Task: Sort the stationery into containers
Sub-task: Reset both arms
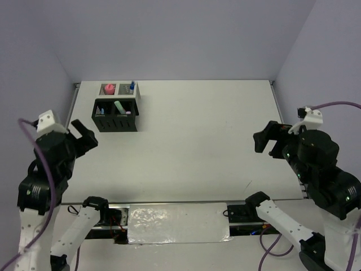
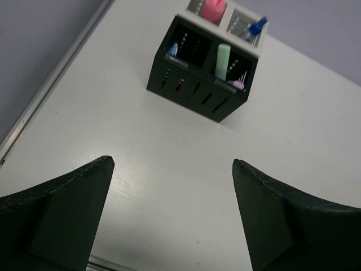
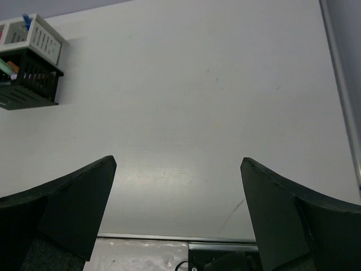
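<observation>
Room: plain lavender-grey walls (image 1: 169,34) close in the desk on three sides.

Desk (image 1: 197,141): matte white, with faint scuffs and a thin dark scratch near the right front. A crinkled silver sheet (image 1: 177,223) lies along the near edge between the arm bases.

Arms: both are raised at the desk's sides, well apart from each other. Left claw (image 1: 84,135) is spread, nothing between its fingers (image 2: 67,209). Right claw (image 1: 269,141) is likewise spread and holds nothing; its wrist view shows only bare desk between the fingers (image 3: 282,209).

Organizer (image 1: 115,107): far-left part of the desk, near the back edge and well apart from both claws. Its long axis runs left to right, about parallel to the back edge. Open tops face up; the slotted black front faces the arms and the two white-rimmed compartments sit behind.

Contents:
- Mint green marker (image 2: 223,61): stands on end in a front compartment, leaning slightly.
- Pink cap (image 2: 212,8): rear left white compartment.
- Blue marker (image 2: 173,49): front left, tip up.
- Blue-capped item (image 2: 256,27): rear right, tilted.
- Pink stub (image 2: 237,84): front right corner.
</observation>
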Robot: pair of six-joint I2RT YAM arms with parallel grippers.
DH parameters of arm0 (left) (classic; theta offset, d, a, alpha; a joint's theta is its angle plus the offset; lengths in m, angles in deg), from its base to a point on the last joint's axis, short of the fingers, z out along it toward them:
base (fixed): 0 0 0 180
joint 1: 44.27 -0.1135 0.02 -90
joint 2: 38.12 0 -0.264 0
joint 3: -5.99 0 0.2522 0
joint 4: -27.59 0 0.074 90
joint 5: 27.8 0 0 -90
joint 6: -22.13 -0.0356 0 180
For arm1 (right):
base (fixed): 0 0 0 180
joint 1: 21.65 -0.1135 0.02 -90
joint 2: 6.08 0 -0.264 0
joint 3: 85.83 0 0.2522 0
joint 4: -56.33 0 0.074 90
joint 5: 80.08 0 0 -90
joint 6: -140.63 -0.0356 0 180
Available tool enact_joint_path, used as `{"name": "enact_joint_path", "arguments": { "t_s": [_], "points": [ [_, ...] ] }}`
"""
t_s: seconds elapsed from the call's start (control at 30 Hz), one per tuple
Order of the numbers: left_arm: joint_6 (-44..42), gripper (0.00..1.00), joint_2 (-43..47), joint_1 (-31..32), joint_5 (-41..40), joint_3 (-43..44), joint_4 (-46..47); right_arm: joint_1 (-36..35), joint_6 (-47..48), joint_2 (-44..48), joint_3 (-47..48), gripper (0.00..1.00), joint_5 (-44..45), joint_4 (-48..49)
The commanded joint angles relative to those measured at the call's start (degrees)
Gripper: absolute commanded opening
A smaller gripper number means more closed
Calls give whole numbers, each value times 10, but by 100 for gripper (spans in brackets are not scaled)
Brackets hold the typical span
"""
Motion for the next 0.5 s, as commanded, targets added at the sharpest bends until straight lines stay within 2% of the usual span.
{"name": "enact_joint_path", "arguments": {
  "t_s": [0.0,0.17,0.47],
  "points": [
    [-12,99,75,3,-14,1,-9,-3,2,48,-2,100,45,-24],
    [-18,99,134,3,-25,-3,-41,-2,-7,93,-16,100,60,-22],
    [-20,99,122,3,-36,6,-42,-3,-15,104,-26,100,68,-19]
  ]
}}
